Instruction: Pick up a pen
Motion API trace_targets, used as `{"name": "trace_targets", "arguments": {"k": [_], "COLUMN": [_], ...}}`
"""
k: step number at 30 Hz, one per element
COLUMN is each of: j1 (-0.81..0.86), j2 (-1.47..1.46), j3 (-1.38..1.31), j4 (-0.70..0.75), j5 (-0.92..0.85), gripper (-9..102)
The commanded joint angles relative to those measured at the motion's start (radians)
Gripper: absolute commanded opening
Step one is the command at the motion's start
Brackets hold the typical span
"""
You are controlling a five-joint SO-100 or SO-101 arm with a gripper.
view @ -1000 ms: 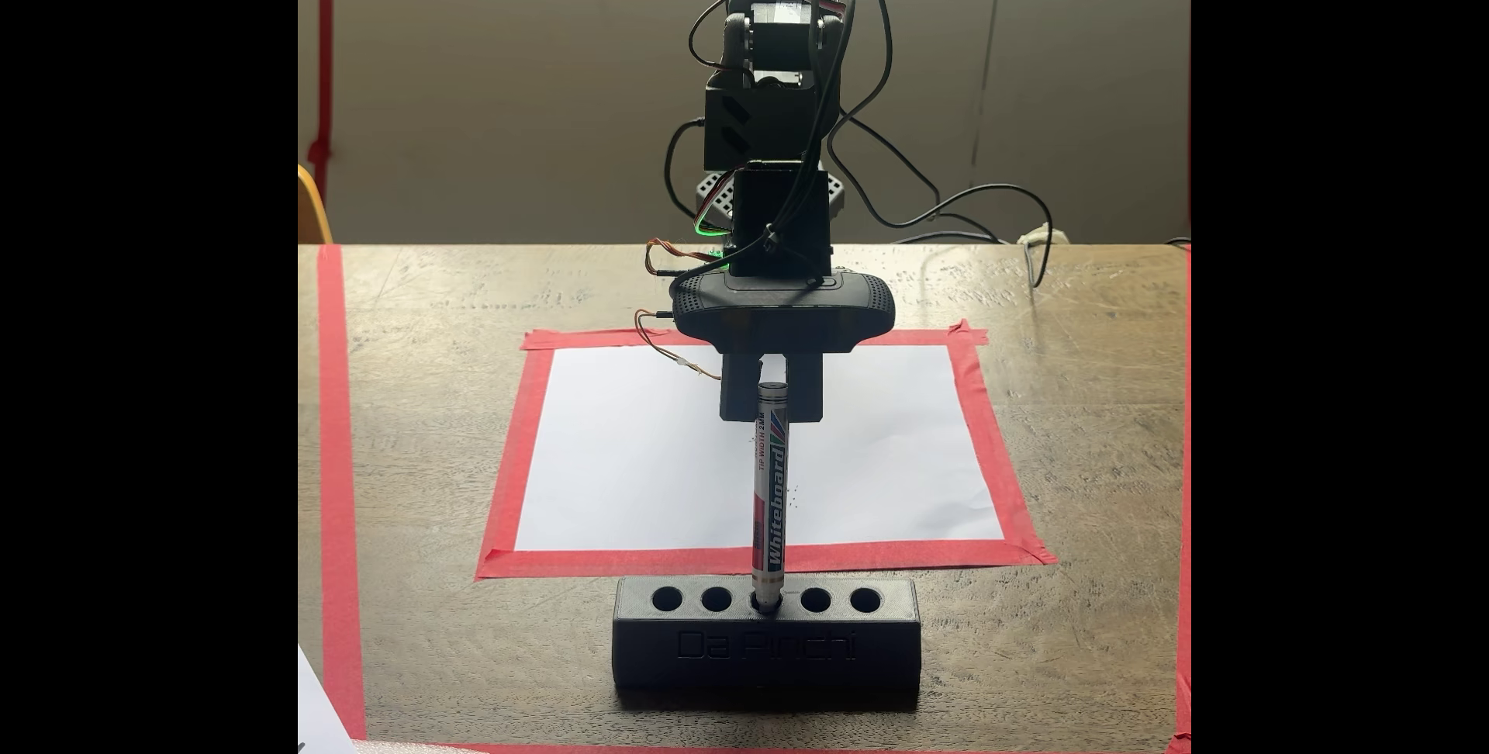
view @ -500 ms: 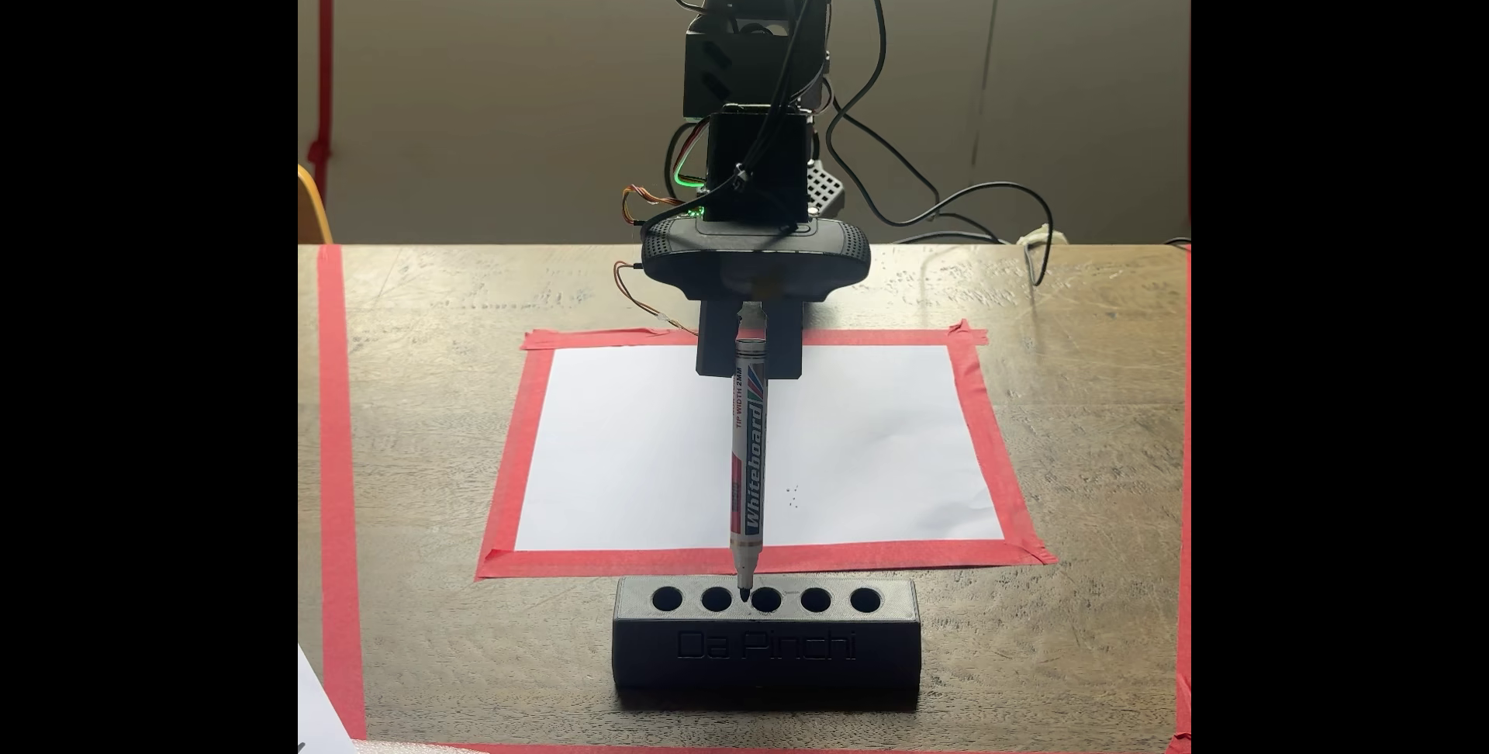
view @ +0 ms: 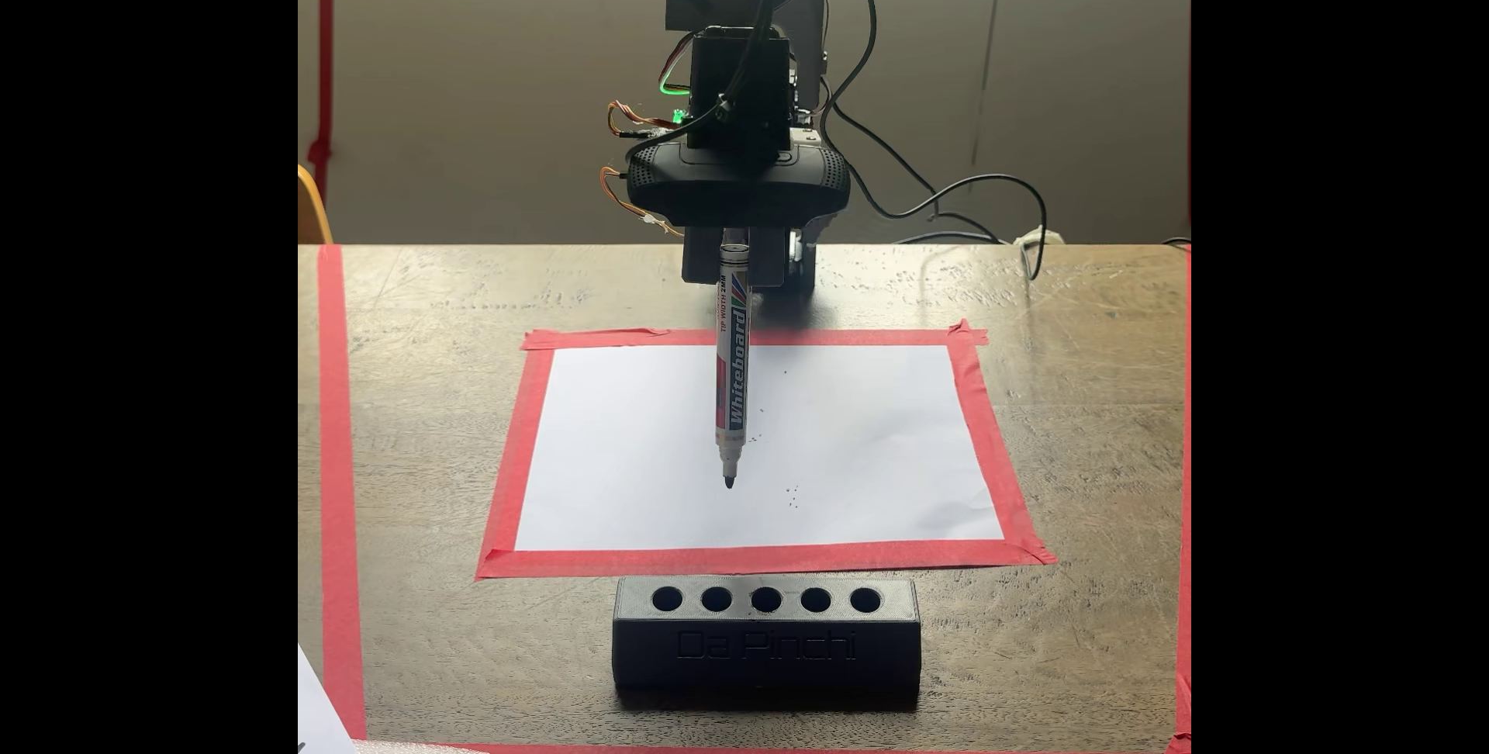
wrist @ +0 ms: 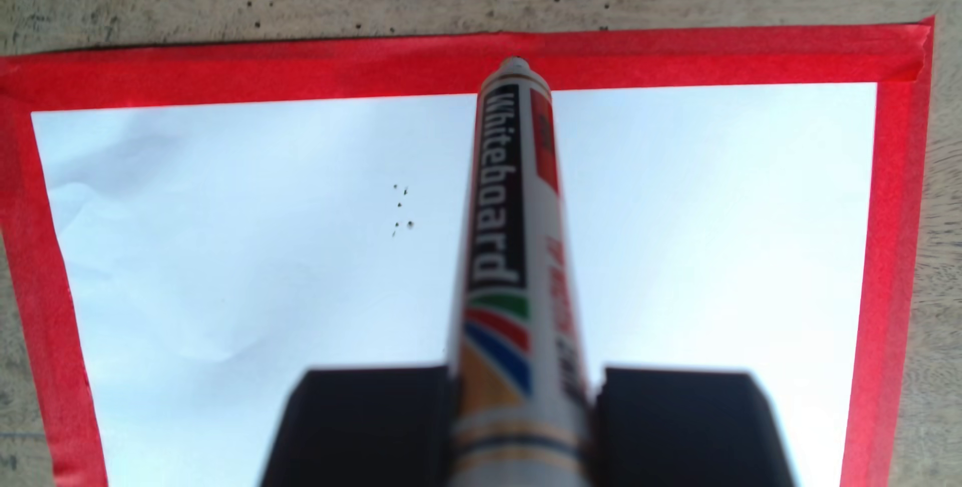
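We see the pen [view: 732, 367] hanging near-vertical, tip down, in the air over the white paper [view: 870, 440], clear of the black holder [view: 765, 645]. The fingers [view: 769, 263] are clamped on its upper end, one on each side; the wrist view shows the same grip on the pen [wrist: 513, 237]. The arm [view: 737, 101] comes down from the top of the fixed view, wrist pointing straight down. Paper is taped in red [view: 757, 561] to the wooden counter [view: 1088, 416]; all five holder holes are empty.
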Motion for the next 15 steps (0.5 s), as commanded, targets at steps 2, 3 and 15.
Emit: {"name": "trace_targets", "arguments": {"k": [2, 3, 15], "j1": [-0.012, -0.018, -0.02], "j2": [0.124, 0.132, 0.232], "j3": [0.089, 0.123, 0.357], "j4": [0.003, 0.003, 0.003], "j5": [-0.006, -0.006, -0.006], "gripper": [-1, -1, -1]}}
